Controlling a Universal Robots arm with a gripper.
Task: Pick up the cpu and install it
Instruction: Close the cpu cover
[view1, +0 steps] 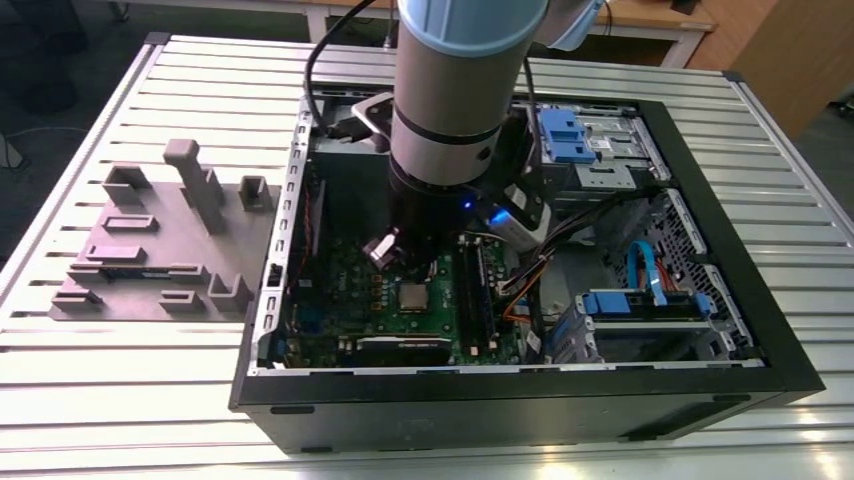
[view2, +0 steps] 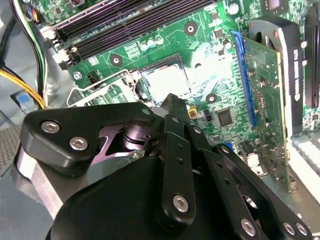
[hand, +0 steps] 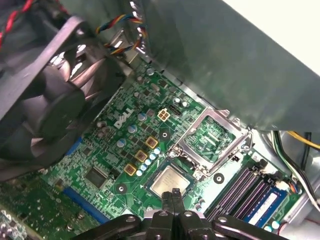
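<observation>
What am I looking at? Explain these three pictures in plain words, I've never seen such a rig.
The exterior view shows a robot arm reaching into an open computer case lying on a slatted table, with a grey fixture block at the exterior view's left. Both wrist views come from cameras on the arm, looking at the green motherboard. The gripper, shut and empty, is close over the cpu, which lies in its socket, the metal frame open.

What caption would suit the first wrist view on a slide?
Wrist view: hand close over the cpu on the green board, frame open beside it.
</observation>
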